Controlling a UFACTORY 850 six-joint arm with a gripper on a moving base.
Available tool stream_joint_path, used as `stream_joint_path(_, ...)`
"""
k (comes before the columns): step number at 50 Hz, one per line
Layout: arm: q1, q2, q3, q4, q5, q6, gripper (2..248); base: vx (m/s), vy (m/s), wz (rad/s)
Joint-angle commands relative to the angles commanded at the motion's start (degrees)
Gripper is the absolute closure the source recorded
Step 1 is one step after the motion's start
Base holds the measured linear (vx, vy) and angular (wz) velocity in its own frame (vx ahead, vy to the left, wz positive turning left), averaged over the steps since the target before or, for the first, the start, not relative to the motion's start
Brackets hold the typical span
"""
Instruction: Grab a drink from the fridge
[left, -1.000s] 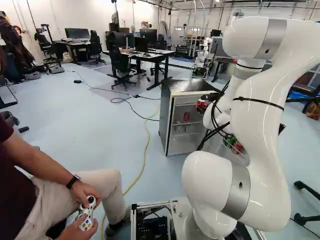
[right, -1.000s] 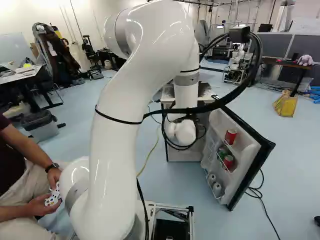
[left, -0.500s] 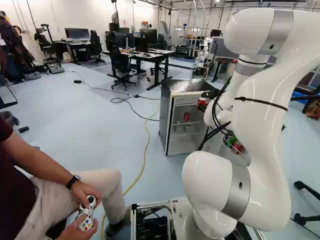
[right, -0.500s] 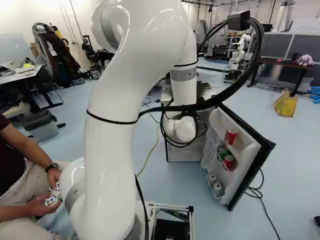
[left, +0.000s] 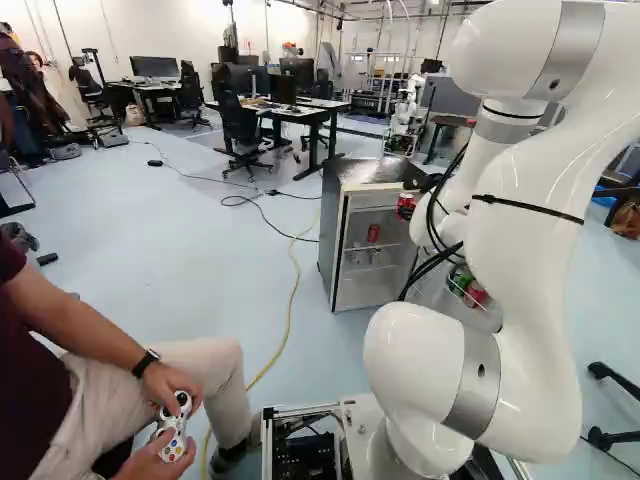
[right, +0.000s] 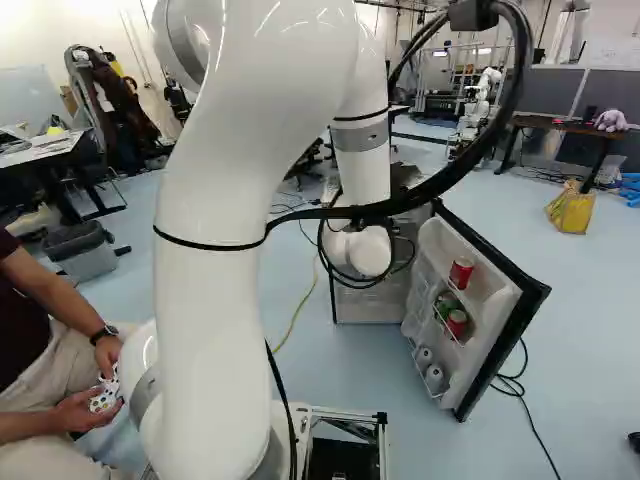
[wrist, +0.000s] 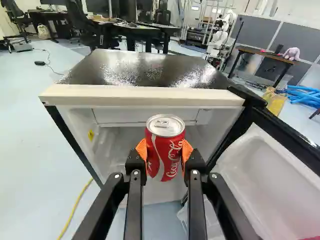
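At the right of the left base view, my gripper (left: 420, 184) holds a red can (left: 405, 207) near the fridge's (left: 345, 240) top front. In the wrist view the gripper (wrist: 165, 152) is shut on this upright can (wrist: 165, 145), an orange pad pressing each side. Behind the can, the fridge (wrist: 145, 96) stands open; the can hides part of its interior. Another red can (left: 373, 233) stands on an inside shelf. The open door (right: 505, 310) carries a red can (right: 461, 272), with green and red cans below it and pale cans lowest.
Left of the base sits a person close by, a controller (left: 174, 430) in hand. A yellow cable (left: 290, 310) crosses the floor beside the fridge. Desks (left: 300, 112) and another robot (left: 405, 115) stand farther back.
My arm has drawn back and its upper part has risen, carrying the gripped can slightly upward in the left base view. The base, fridge and door have stayed put.
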Motion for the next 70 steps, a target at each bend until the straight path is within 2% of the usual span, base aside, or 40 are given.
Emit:
stream_joint_path(45, 0.7, 5.5, -0.6, 0.0, -0.1, 0.0, 163, 0.0, 0.0, 0.0)
stream_joint_path(70, 1.2, 6.7, -2.0, 0.0, -0.1, 0.0, 163, 0.0, 0.0, 0.0)
